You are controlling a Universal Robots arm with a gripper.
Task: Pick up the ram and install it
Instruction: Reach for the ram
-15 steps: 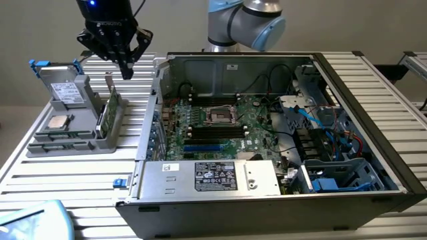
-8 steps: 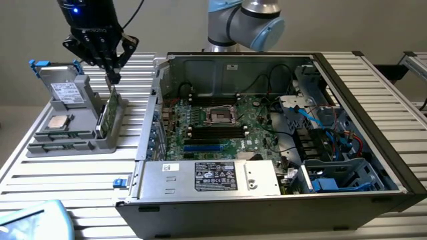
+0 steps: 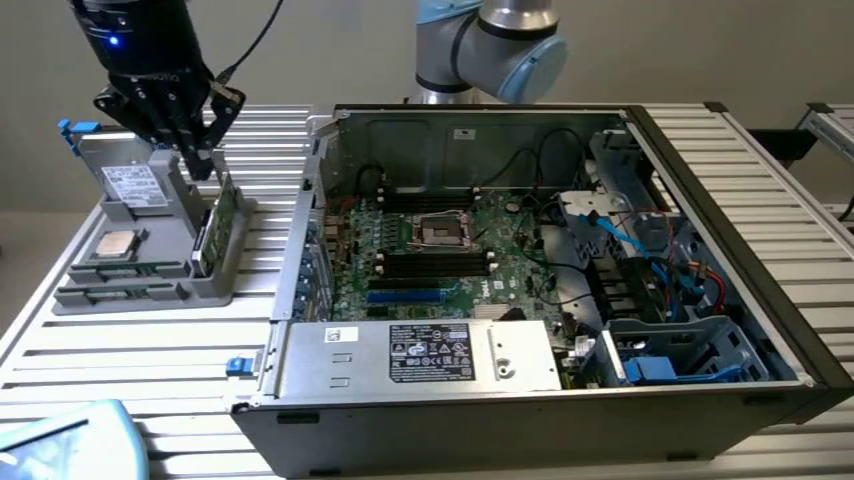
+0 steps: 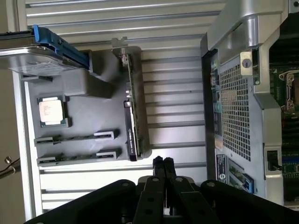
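Gripper: we see the gripper (image 3: 200,168) on the exterior view's left, over the far end of the tray (image 3: 187,290); its two fingers are pressed together with nothing between them.
Gripper, wrist view: the gripper (image 4: 163,162) has its dark fingers meeting at the tips, close by one end of the card (image 4: 133,116).
Ram: the ram (image 3: 127,270) stands on edge in a groove at the near left of the tray, well apart from the gripper and not held.
Second stick: a second stick (image 3: 114,293) stands in the next groove, just nearer to us and parallel to the ram.
Ram, wrist view: the ram (image 4: 74,137) and the second stick (image 4: 77,156) stand side by side, each in its own groove.
Card: the card (image 3: 214,225) stands on edge along the right side of the tray; we cannot tell whether the fingers touch it.
Chip: a square silver chip (image 3: 120,243) sits flat in the tray, just beyond the ram.
Drive: a drive (image 3: 134,185) stands upright at the far left of the tray, beside the gripper.
Case: an open case (image 3: 534,420) lies to the right of the tray, with the board (image 3: 441,250) exposed inside.
Table: the tray and the case both rest on a slatted table (image 3: 134,350).
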